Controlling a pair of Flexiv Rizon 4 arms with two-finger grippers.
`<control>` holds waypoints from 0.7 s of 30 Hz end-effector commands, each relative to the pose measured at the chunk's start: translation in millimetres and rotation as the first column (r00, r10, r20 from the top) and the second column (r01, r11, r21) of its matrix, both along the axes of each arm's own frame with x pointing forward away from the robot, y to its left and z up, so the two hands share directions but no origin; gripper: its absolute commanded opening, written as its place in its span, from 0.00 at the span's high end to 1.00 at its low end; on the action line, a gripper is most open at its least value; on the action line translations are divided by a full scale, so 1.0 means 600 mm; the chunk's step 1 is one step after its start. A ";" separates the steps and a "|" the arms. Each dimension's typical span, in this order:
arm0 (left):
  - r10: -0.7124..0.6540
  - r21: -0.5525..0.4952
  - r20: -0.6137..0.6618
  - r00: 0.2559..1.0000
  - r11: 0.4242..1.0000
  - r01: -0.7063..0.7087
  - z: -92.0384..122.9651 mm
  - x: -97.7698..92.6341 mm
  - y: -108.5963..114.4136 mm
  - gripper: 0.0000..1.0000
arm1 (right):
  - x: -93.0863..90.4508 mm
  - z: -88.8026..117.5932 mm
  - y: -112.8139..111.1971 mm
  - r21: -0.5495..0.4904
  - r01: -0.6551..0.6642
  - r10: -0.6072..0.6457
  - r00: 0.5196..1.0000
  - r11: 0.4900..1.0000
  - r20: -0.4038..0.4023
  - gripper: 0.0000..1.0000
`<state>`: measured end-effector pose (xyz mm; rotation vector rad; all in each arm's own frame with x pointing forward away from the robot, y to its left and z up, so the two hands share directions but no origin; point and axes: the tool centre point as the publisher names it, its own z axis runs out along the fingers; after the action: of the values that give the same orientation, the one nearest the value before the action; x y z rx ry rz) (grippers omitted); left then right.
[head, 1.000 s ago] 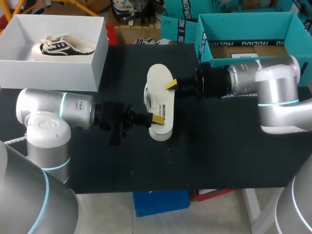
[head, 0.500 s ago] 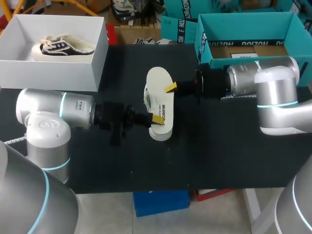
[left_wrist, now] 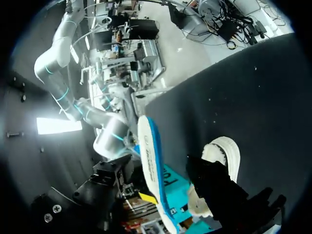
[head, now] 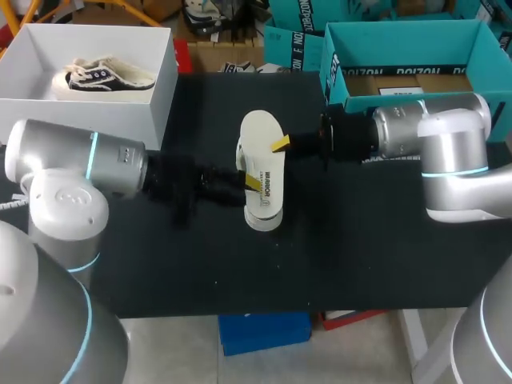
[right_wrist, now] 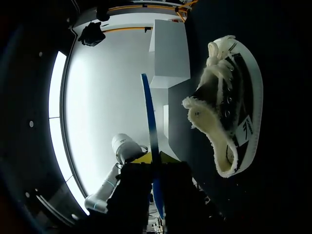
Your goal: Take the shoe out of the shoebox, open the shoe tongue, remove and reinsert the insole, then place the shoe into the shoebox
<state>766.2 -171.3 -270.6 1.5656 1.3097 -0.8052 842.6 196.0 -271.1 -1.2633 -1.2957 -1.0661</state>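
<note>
Two shoes: dark shoe [head: 102, 76] in white box [head: 80, 124], fleecy shoe [right_wrist: 229, 107] under insole [head: 262, 152]; right fingers [head: 280, 142] pinch insole; left fingers [head: 252, 182] unclear.

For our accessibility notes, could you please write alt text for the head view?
Over a black table, the right tool grips a pale insole above a shoe, with the left tool at its other side. A white box at the back left holds another shoe.

Blue-rimmed insole [left_wrist: 148, 165] seen edge-on, right gripper [left_wrist: 145, 197] pinching it, pale fleecy shoe [left_wrist: 222, 153] beside it on dark desk [left_wrist: 243, 87], white shoebox [left_wrist: 176, 187] behind.
</note>
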 end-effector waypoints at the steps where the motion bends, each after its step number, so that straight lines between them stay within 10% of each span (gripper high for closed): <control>1: 0.062 0.194 -0.020 0.998 0.979 -0.057 0.053 -0.011 0.025 0.00 | 0.000 -0.001 0.002 -0.002 0.000 0.000 1.000 1.000 -0.001 1.00; 21: -0.029 0.616 0.003 1.000 0.787 0.021 0.159 -0.023 -0.004 0.00 | 0.000 -0.001 0.002 -0.002 0.000 0.000 1.000 1.000 -0.001 1.00</control>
<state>745.7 -165.9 -182.8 1.9029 1.4621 -0.6504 842.5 196.0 -271.1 -1.2633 -1.2954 -1.0668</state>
